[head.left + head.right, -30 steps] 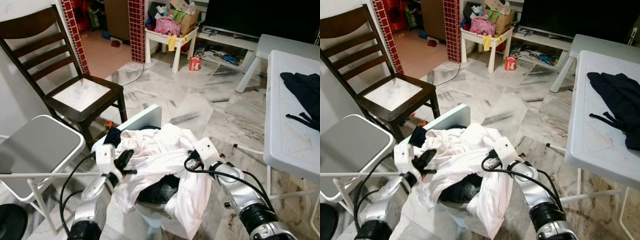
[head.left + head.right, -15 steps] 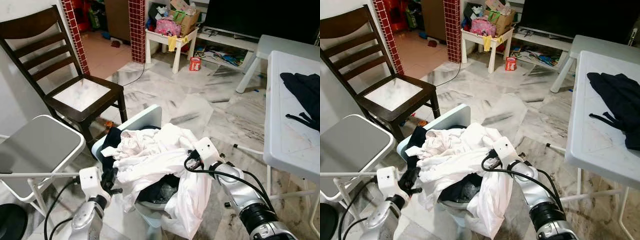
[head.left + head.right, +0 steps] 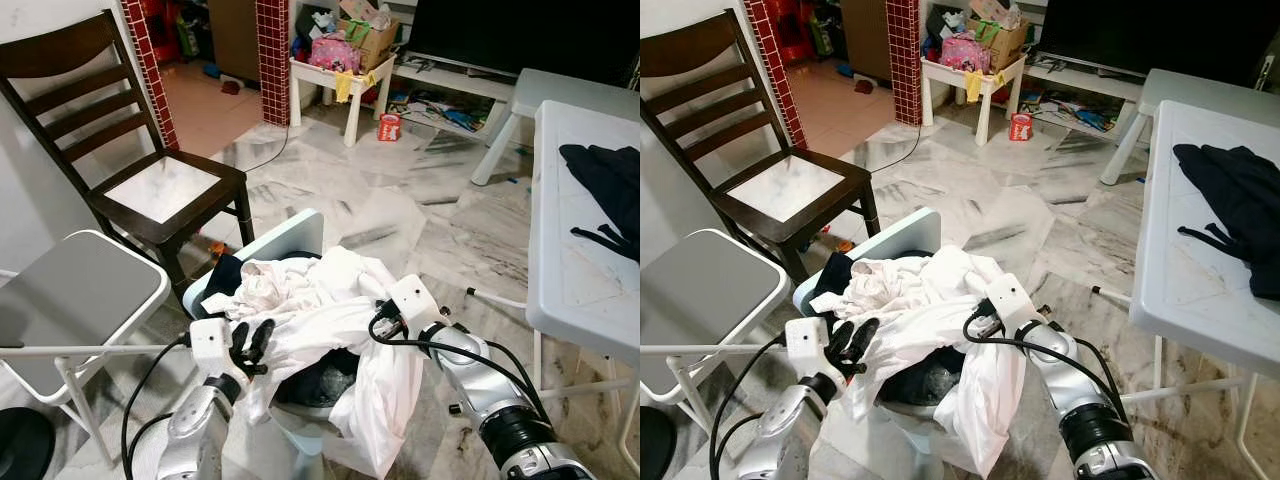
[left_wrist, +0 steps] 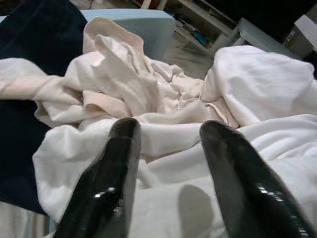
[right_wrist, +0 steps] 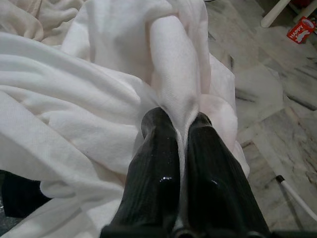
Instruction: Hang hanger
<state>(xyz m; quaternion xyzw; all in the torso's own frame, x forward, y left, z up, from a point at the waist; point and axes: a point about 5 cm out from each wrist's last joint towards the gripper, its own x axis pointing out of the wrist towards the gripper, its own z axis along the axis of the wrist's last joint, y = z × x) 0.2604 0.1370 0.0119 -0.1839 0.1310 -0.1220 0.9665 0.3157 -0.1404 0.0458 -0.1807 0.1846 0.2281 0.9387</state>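
A crumpled white cotton garment (image 3: 320, 310) is heaped over a pale blue plastic laundry basket (image 3: 290, 236) at the scene's 6 o'clock. At the heap's 3 o'clock, a fold is pinched by the right gripper (image 5: 179, 130). At 9 o'clock, the left gripper (image 4: 168, 134) is held with fingers spread over the cloth.

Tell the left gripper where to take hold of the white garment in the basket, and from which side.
Grip the raised fold of the white garment just ahead of the left gripper, coming from the robot's left. The fingers are open with that ridge between them. The right gripper already pinches a fold on the far side, so a left-side hold would likely spread the cloth between both arms over the basket.
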